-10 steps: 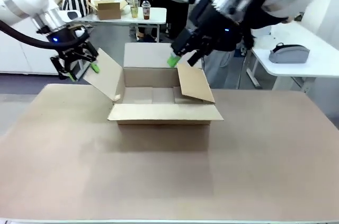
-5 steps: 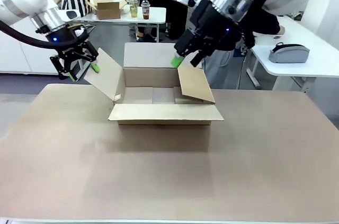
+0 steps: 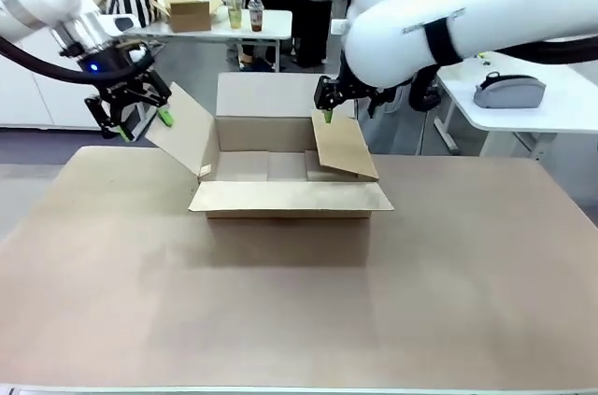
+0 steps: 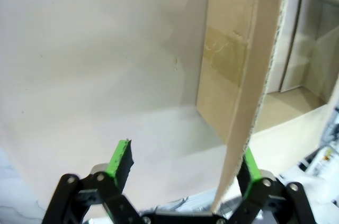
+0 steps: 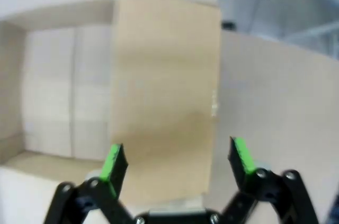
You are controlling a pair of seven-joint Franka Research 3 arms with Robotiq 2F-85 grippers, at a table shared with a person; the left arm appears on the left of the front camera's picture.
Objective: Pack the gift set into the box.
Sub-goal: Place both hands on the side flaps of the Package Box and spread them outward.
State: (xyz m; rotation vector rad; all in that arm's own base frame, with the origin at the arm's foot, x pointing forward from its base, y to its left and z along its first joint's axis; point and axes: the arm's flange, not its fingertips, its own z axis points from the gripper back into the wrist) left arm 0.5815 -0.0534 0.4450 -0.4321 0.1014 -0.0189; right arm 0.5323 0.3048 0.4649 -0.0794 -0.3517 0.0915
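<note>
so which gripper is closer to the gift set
Right. The right gripper hangs over the box's right flap, with the gift set farther right on the side table; the left gripper is at the left flap.

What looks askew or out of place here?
On the box, the right flap leans inward over the opening, with the open right end effector at its top edge; the left flap splays outward. The gift set lies on a white side table, apart from the box.
</note>
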